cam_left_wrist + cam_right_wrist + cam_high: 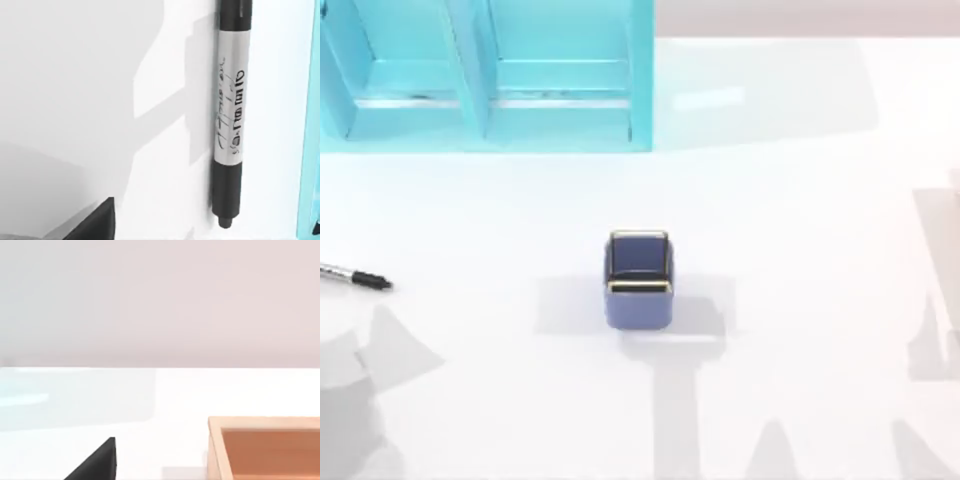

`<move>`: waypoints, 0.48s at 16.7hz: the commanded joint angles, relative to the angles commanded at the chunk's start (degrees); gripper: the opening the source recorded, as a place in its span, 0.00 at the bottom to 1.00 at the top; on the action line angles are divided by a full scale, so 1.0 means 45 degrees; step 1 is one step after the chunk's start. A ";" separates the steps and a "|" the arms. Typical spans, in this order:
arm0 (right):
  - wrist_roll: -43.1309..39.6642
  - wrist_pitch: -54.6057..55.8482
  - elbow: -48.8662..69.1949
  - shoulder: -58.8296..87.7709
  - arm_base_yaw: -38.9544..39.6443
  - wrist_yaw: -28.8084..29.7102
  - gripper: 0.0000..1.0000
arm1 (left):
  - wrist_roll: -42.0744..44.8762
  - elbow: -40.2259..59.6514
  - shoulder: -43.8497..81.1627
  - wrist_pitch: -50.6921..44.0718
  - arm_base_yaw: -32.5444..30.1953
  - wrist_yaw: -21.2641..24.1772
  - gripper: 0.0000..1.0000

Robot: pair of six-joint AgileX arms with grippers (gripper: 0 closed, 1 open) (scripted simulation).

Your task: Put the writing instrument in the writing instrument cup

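lying flat at the far left edge of the surface (800, 200), black end pointing toward the middle: the pen (358, 278), well apart from any holder and loose, so waiting to be picked up, judging by the task. sitting upright at the middle of the surface with its gold rim and open mouth facing up: the blue cup (638, 281), ready for something dropped in from above. standing along the back left, well clear of both: the turquoise shelf unit (485, 75). hovering close over the pen, judging by the left wrist view: the left claw, with one dark fingertip (97, 222) peeking in at the frame's edge, so cannot tell how far apart the fingers are, though nothing is gripped there. bringing out the printed lettering on the silvery barrel (231, 95), which is lost from above. showing, in the right wrist view, a dark fingertip (97, 462) of the parked right claw, opening again impossible to judge, plus an orange-brown wooden box (265, 447) off beyond the top view's reach.
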 joint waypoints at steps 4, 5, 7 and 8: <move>0.0000 0.0000 0.0000 0.0000 0.0000 0.0000 1.00 | -0.0208 0.0084 0.0289 0.0109 0.0107 0.0121 1.00; 0.0000 0.0000 0.0000 0.0000 0.0000 0.0000 1.00 | -0.0208 0.0084 0.0289 0.0109 0.0107 0.0121 1.00; 0.0000 0.0000 0.0000 0.0000 0.0000 0.0000 1.00 | -0.0208 0.0042 0.0283 0.0127 0.0036 0.0083 1.00; 0.0000 0.0000 0.0000 0.0000 0.0000 0.0000 1.00 | -0.0299 0.0137 0.0451 0.0286 -0.0042 0.0022 1.00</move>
